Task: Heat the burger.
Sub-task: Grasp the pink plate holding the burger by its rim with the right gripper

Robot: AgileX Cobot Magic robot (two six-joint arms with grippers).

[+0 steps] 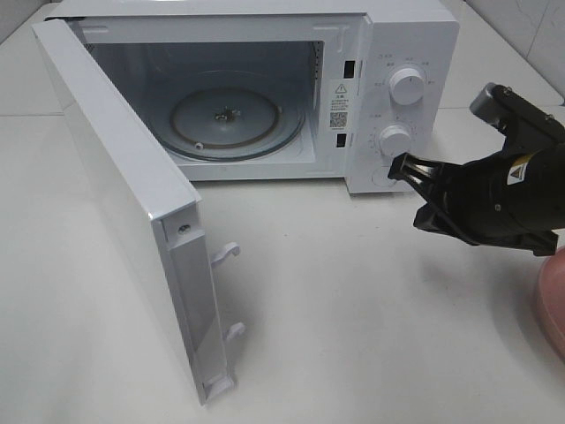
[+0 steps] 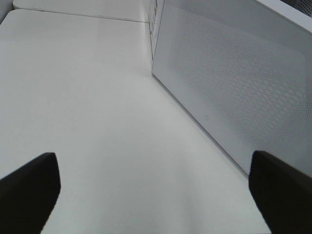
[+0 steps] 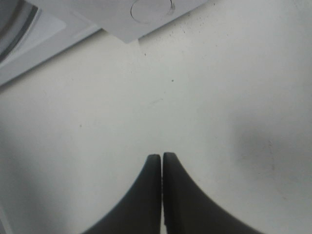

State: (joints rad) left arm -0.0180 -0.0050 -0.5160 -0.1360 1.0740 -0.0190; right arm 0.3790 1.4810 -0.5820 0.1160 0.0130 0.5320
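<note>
White boxy microwave oven (image 1: 397,44) sits upper centre of exterior view. Its flat white door (image 1: 115,203) is swung wide open toward lower left, w/ 2 white plastic latch hooks (image 1: 227,253) sticking out of its free edge. Round glass turntable (image 1: 234,124) lies bare inside the cavity. 2 round white dials (image 1: 406,86) on the panel, upper right.

Black right gripper (image 1: 399,168) hovers mid-right, tips just in front of the panel's lower corner. Its jaws are clenched together on nothing, over the white tabletop (image 1: 353,309). Rim of a round pink plate (image 1: 552,300) shows at right edge, below the arm.

Left gripper (image 2: 152,161) has its black fingers (image 2: 29,187) spread wide, released, above the tabletop beside the door's perforated outer face. The door stands betw. it and the cavity.

Burger: not visible in any view.
</note>
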